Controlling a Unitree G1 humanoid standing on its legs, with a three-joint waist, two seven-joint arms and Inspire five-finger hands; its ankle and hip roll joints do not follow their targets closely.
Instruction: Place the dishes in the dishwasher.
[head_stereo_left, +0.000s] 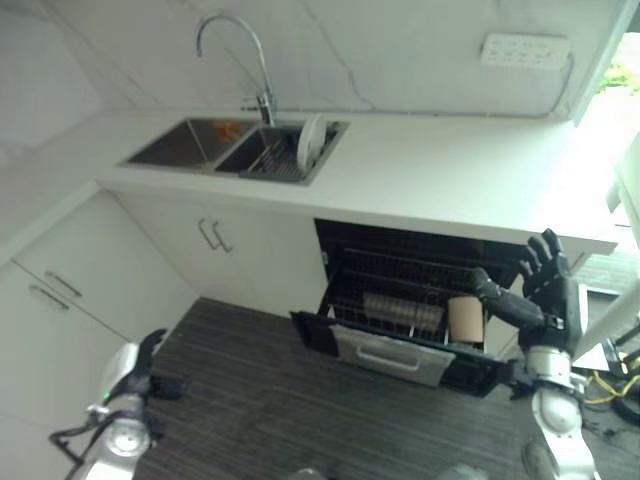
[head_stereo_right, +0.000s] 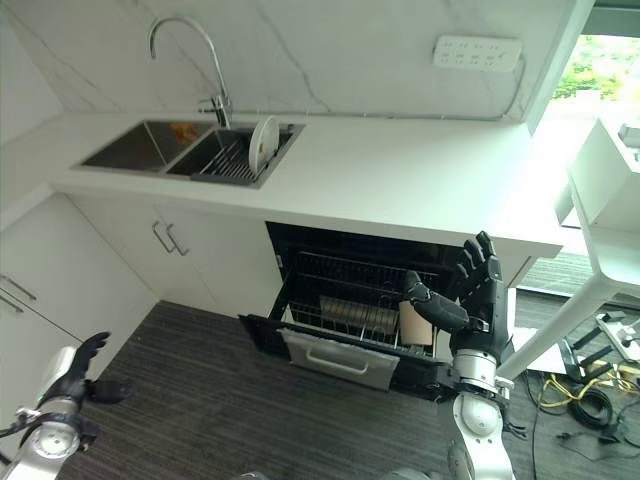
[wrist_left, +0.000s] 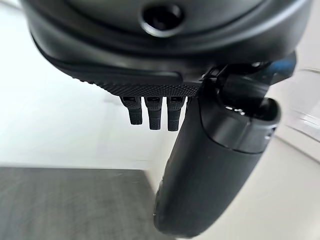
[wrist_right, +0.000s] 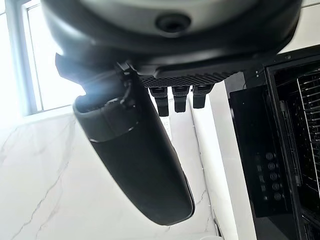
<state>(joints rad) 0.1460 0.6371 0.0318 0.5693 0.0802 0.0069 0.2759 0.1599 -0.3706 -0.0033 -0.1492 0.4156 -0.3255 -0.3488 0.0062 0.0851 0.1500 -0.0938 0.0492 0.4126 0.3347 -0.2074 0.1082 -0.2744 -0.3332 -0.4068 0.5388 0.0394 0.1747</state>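
Sitting in the sink rack (head_stereo_right: 232, 160) is a white plate (head_stereo_right: 263, 143), well away from the open dishwasher (head_stereo_right: 365, 300). Right hand (head_stereo_right: 478, 285) hovers beside the dishwasher, fingers spread, empty; left hand (head_stereo_right: 82, 362) open well above the floor.

Two sink basins: a left basin (head_stereo_right: 140, 146) holding one small orange item and a right basin (head_stereo_right: 225, 155) fitted with one wire rack (head_stereo_right: 232, 160), with one white plate (head_stereo_right: 263, 143) standing upright on edge in that rack and one curved tap (head_stereo_right: 190, 50) rising behind. One open dishwasher (head_stereo_right: 360, 300) under the white counter (head_stereo_right: 400, 180), holding one pulled-out rack (head_stereo_right: 360, 310), one row of pale dishes too small to count (head_stereo_right: 355, 315) and one tan cylinder (head_stereo_right: 415, 322). One wall socket strip (head_stereo_right: 478, 52), two bar handles side by side (head_stereo_right: 165, 238) on the cupboard below the sink, and two dark hands, left hand (head_stereo_right: 85, 368) and right hand (head_stereo_right: 478, 290), both with straight fingers.
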